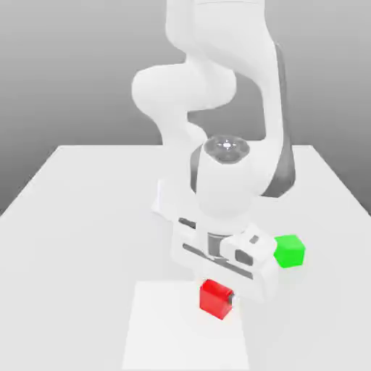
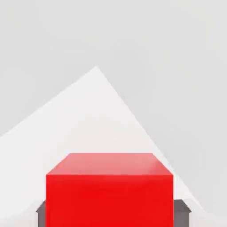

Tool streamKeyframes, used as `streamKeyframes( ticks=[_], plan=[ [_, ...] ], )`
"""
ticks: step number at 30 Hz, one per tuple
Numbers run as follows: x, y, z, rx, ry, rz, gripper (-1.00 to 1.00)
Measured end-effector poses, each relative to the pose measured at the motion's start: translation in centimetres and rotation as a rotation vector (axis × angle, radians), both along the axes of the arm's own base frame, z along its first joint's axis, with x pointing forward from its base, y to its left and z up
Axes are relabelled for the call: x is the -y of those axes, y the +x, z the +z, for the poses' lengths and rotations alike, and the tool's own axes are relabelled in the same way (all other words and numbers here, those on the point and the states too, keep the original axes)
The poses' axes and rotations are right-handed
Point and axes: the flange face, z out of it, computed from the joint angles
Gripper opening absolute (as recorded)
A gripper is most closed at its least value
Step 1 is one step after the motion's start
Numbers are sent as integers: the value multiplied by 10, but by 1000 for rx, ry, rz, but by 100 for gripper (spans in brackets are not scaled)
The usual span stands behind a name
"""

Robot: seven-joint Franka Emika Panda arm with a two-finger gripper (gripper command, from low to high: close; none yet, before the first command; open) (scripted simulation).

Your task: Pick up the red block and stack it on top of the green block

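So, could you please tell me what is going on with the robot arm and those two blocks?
The robot arm has its gripper shut on the red block, with a finger on either side of it, over the white square. The green block sits apart on the table, toward the exterior view's right. The red block is not yet stacked on it.

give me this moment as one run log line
hand: shut on red block | red block: between the fingers | green block: apart, on the table | stack: not made yet
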Motion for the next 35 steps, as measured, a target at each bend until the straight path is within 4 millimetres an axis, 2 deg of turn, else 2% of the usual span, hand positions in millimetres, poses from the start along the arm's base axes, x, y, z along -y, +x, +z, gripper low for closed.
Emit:
streamKeyframes(
  ticks=[1,3,9,10,11,12,17,23,25,31,32,35],
  plan=[
    [0,0,-4,0,0,0,-100],
    [0,0,4,0,0,-1,-100],
    [0,-2,56,-1,3,-8,-100],
    [-8,-6,61,-2,4,-2,-100],
    [-32,-15,66,-2,5,47,-100],
    [-47,-23,70,-2,6,70,-100],
    [-108,-71,84,-4,8,167,-100],
    [-163,-144,97,-2,1,294,-100],
    [-168,-152,88,0,-2,308,-100],
    [-170,-155,43,1,-3,313,-100],
    [-169,-155,36,0,-2,314,100],
    [-169,-155,36,0,-2,314,100]
  ],
)
